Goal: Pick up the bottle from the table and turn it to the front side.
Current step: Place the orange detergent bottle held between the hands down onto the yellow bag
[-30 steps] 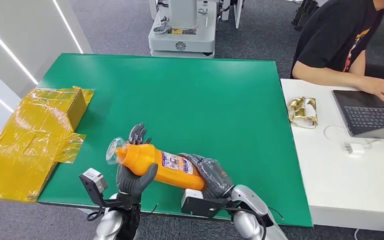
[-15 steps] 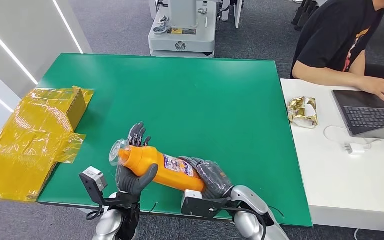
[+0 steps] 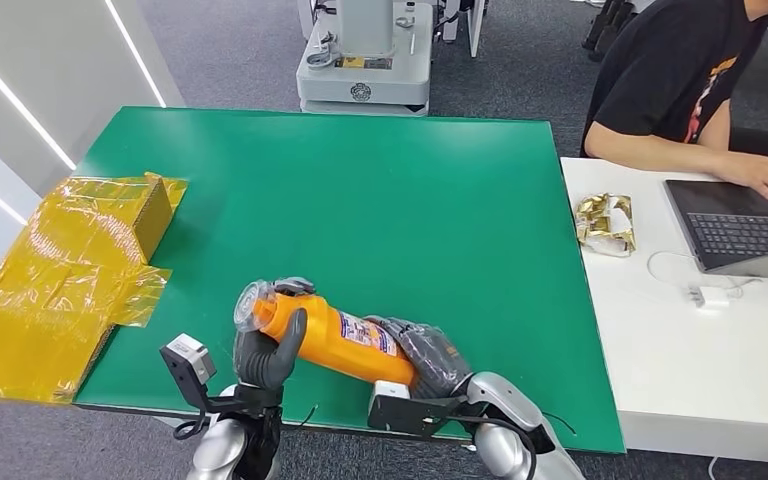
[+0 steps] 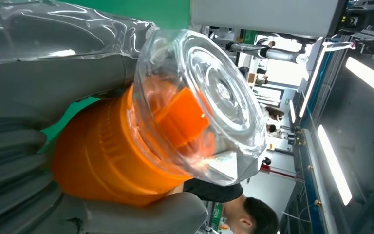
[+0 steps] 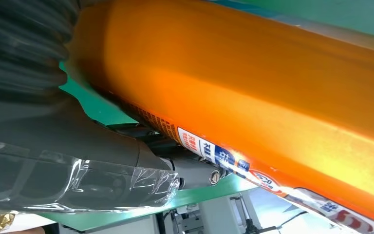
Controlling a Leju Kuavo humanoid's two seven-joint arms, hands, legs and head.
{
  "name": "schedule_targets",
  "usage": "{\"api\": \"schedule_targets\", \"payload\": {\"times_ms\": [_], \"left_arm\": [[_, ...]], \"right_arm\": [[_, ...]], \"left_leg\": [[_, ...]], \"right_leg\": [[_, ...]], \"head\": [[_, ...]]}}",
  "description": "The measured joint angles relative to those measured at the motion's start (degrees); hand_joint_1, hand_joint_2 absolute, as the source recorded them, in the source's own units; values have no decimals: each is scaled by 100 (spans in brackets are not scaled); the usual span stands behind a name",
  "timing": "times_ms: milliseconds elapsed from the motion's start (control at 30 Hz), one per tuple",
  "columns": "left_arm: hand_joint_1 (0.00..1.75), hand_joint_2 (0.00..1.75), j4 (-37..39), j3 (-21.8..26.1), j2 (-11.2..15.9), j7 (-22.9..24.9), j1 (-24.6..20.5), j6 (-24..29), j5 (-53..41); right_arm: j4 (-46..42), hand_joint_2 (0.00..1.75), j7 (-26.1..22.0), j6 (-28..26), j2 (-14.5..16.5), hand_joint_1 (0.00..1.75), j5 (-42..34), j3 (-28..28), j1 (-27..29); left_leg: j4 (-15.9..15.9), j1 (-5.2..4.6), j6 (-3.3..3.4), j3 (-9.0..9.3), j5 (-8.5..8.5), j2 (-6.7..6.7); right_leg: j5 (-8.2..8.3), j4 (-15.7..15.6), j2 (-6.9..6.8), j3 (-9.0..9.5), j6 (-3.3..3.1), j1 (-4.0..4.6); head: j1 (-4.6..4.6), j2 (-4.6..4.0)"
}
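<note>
Bottle [image 3: 332,339] held between left hand [image 3: 265,350], right hand [image 3: 425,357]

Left hand [image 3: 272,350] and right hand [image 3: 428,357] each grip the bottle [image 3: 330,338].

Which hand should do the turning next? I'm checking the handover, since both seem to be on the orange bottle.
Probably the left hand: it wraps the orange bottle near its clear cap, thumb across the body. The right hand holds the base end and can steady it.
</note>
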Motion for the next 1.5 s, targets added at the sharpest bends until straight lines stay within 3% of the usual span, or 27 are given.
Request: {"api": "schedule_targets", "payload": {"times_ms": [300, 333, 433, 467, 800, 1067, 1300, 1500], "left_arm": [[175, 175, 0, 0, -67, 5, -22, 2, 17], [175, 175, -1, 0, -72, 11, -23, 4, 26], [175, 175, -8, 0, -85, 38, -25, 23, 56], [175, 175, -14, 0, -91, 43, -26, 35, 61], [175, 175, -37, 11, -78, 62, 14, 287, 74], [175, 175, -37, 11, -70, 68, -21, 456, 199], [175, 175, -45, 11, -58, 63, -38, 508, 218], [175, 175, -269, 11, 8, -49, -147, 892, -96]], "right_arm": [[-1, 175, 49, -34, -7, 175, 43, 66, 0], [-2, 175, 57, -73, -7, 152, 49, 69, 2], [-33, 175, 110, -289, -7, 23, 62, 72, 30], [-58, 175, 134, -378, -2, 2, 60, 73, 50], [-849, 175, 84, -1629, 399, 0, -1063, -149, 414], [-1497, 175, -231, -2108, 682, 0, -1803, -251, 642], [-1853, 175, -365, -2178, 770, 0, -2000, -255, 775], [-2224, 175, -867, -2573, 786, 0, -2651, -234, 1050]], "left_leg": [[0, 0, 0, 0, 0, 0], [0, 0, 0, 0, 0, 0], [0, 0, 0, -1, 0, -1], [0, 0, 0, -1, 0, -1], [-2, 1, 0, 0, 0, 0], [-1, 0, 0, 0, 0, 0], [-1, 0, 0, 0, 0, 0], [-1, 1, 0, -1, 0, -2]], "right_leg": [[0, 0, 0, 0, 0, 0], [0, 1, 0, 0, 0, 0], [0, 1, -1, 1, 0, 0], [0, 1, -1, 1, 0, 0], [0, 1, 0, 0, 0, 1], [0, 1, -1, 1, 0, 0], [0, 0, -1, 0, 0, 0], [0, 1, -2, 0, 0, 0]], "head": [[0, 0], [0, 0], [1, 0], [1, 0], [-2, 0], [-1, 0], [0, 0], [1, 0]]}}
